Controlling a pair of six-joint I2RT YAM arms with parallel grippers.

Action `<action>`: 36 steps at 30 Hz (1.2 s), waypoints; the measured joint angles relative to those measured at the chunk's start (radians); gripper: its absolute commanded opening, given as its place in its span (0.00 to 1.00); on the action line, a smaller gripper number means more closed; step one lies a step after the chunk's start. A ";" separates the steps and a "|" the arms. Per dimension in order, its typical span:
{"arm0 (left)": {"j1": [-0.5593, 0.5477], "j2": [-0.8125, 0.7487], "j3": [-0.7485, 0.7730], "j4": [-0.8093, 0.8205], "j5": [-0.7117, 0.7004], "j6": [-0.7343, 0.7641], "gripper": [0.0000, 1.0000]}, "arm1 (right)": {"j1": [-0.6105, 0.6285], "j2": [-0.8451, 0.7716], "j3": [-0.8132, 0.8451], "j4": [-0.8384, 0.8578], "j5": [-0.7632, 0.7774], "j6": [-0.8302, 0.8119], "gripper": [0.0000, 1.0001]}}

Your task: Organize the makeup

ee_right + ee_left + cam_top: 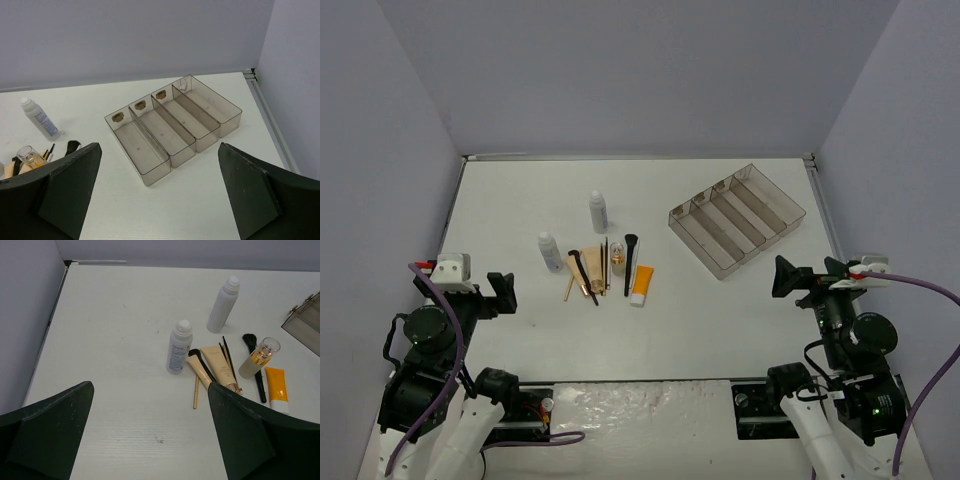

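The makeup lies in a cluster left of the table's middle. It holds one white bottle (599,211), a second white bottle (550,251), an orange white-capped tube (641,285), a tiny amber vial (618,258), black slim brushes (629,262), two tan tubes and a thin tan stick (582,275). My left gripper (502,290) is open and empty, left of the cluster. In the left wrist view (150,435) the nearer bottle (179,347), the vial (259,358) and the orange tube (276,388) lie ahead. My right gripper (788,277) is open and empty, near the tray.
A clear smoky tray (737,219) with several long empty slots sits at the back right, angled; it also shows in the right wrist view (175,122). Grey walls close in the table on the left, back and right.
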 measured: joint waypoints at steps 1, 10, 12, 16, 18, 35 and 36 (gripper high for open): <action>0.000 0.000 0.000 0.000 0.000 0.000 0.97 | 0.000 0.001 0.000 0.000 0.005 0.000 1.00; 0.000 0.001 0.000 0.000 0.008 0.000 0.97 | 0.004 0.023 0.008 -0.002 0.030 0.016 1.00; 0.000 0.003 0.000 0.000 0.010 0.000 0.97 | 0.004 0.054 0.024 -0.002 0.031 0.016 1.00; 0.000 0.017 0.000 0.001 0.017 0.000 0.97 | 0.005 0.148 0.073 0.010 0.033 0.016 1.00; 0.000 0.022 0.000 0.001 0.019 0.000 0.97 | 0.005 0.206 0.101 0.017 0.030 0.018 1.00; 0.002 0.029 -0.001 0.001 0.019 -0.001 0.97 | 0.242 0.852 0.152 0.388 -0.155 0.042 1.00; 0.002 0.030 -0.001 0.001 0.019 -0.001 0.97 | 0.274 0.890 0.151 0.422 -0.156 0.033 1.00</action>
